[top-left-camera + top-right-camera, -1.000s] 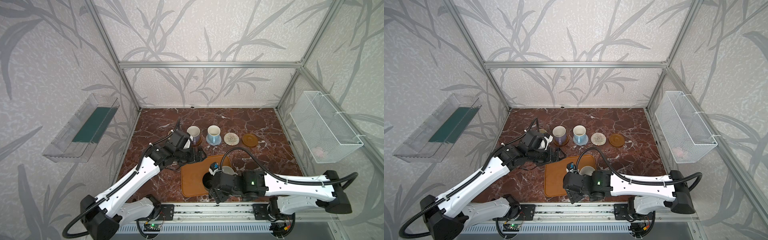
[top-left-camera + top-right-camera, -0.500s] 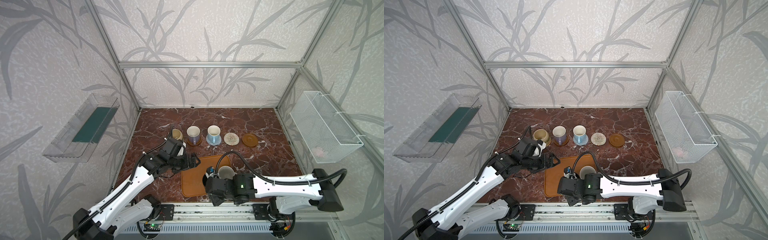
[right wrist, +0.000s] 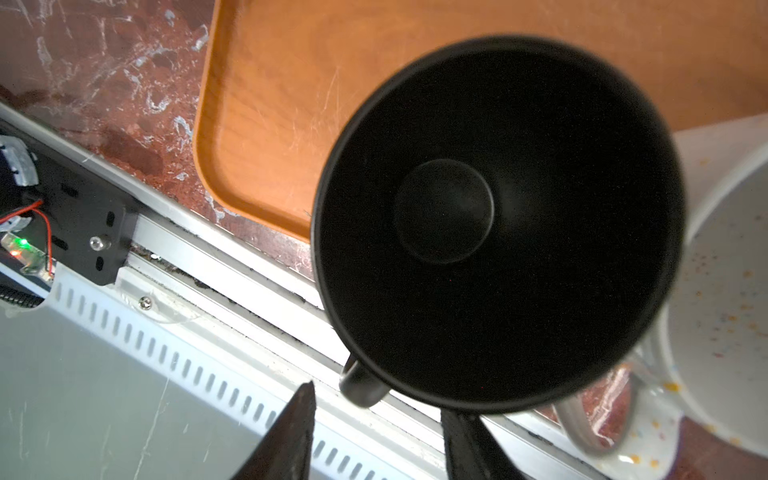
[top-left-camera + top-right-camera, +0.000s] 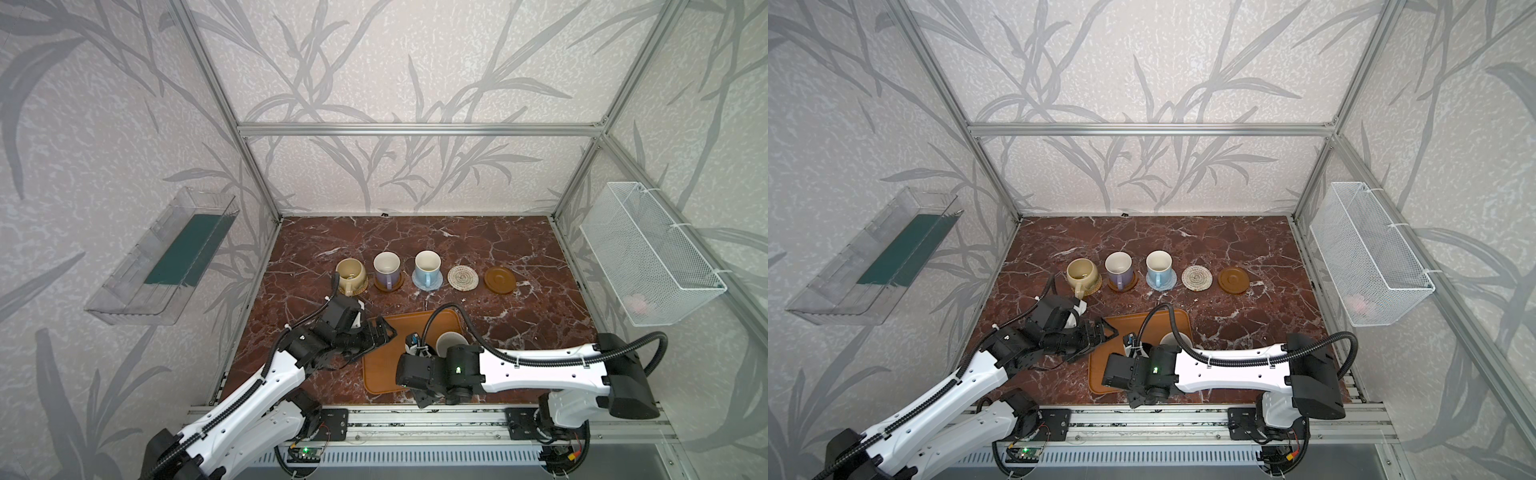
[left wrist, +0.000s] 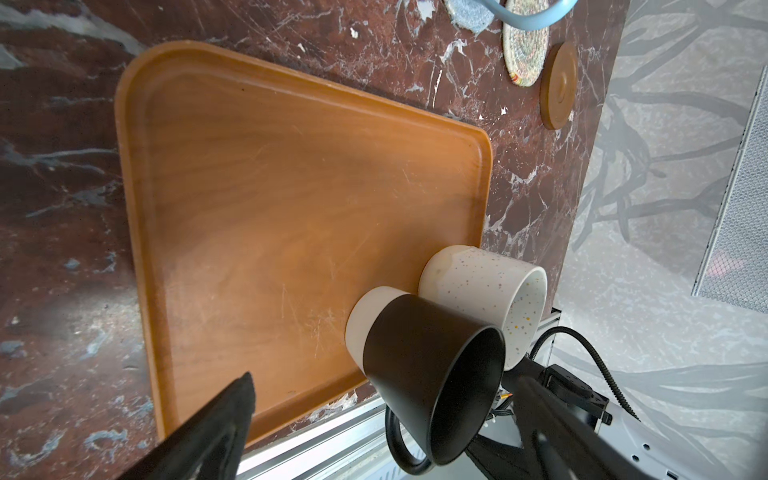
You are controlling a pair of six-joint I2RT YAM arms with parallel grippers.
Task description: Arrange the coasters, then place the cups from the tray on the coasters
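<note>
A beige cup [image 4: 351, 272], a lavender cup [image 4: 386, 266] and a light blue cup [image 4: 428, 264] each stand on a coaster in a row. A cream rope coaster [image 4: 462, 277] and a brown coaster [image 4: 500, 280] lie bare. On the tray [image 4: 382, 370] stand a white speckled cup [image 4: 451, 340] and a black cup [image 3: 498, 228], the black one hidden under my right arm in both top views. My right gripper [image 3: 382, 403] is open and straddles the black cup's handle [image 3: 361, 386] with a gap showing. My left gripper [image 4: 380, 332] hangs open and empty over the tray's far left corner.
The metal rail [image 3: 249, 266] runs right along the tray's near edge. A wire basket [image 4: 648, 253] hangs on the right wall. On the left wall is a clear plastic bin [image 4: 166, 257].
My left arm has drawn back from the beige cup, which now stands uncovered on its coaster. My right gripper has moved toward the tray's near edge, its jaws narrowing around the black cup's handle.
</note>
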